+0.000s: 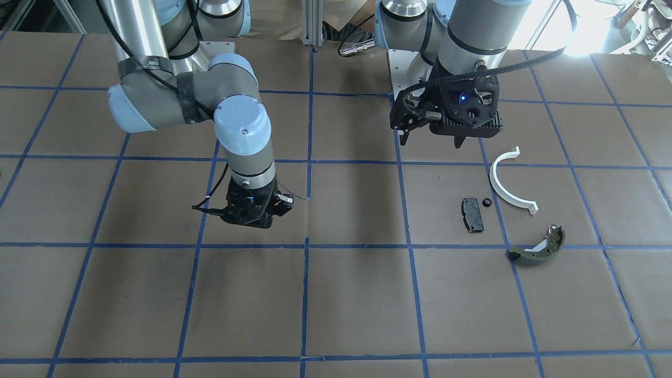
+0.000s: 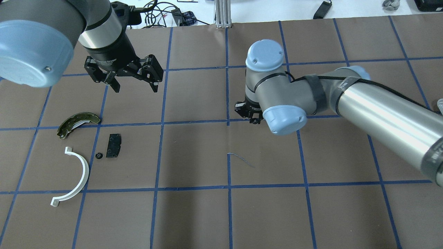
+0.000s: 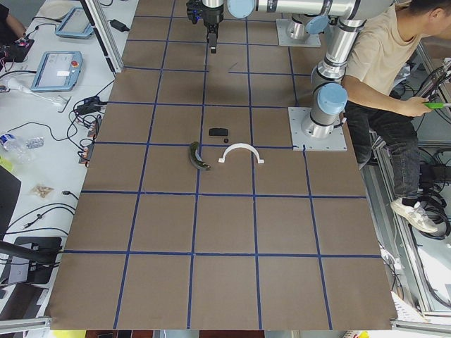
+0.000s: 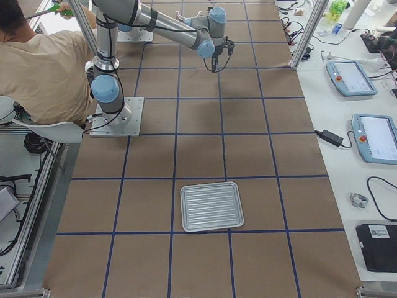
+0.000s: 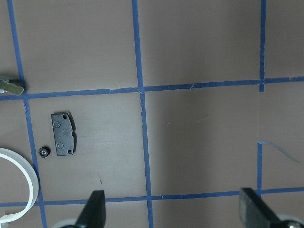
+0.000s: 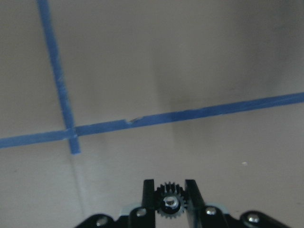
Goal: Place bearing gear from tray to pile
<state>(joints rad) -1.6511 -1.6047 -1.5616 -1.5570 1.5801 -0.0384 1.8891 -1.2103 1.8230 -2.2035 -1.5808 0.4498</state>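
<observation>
My right gripper (image 6: 169, 202) is shut on a small black bearing gear (image 6: 169, 205), held above the brown table near its middle (image 1: 252, 212); it also shows in the overhead view (image 2: 254, 120). The pile lies on my left side: a black rectangular pad (image 2: 114, 145), a white half-ring strip (image 2: 84, 171) and an olive-green curved shoe (image 2: 78, 122). Another small black gear (image 2: 98, 155) lies beside the pad. My left gripper (image 2: 135, 88) is open and empty, hovering beyond the pile. The silver tray (image 4: 211, 206) shows only in the exterior right view.
The table is covered in brown paper with a blue tape grid. A seated operator (image 4: 43, 68) is beside the robot bases. Tablets and cables (image 4: 350, 77) lie on the white bench along the table's far side.
</observation>
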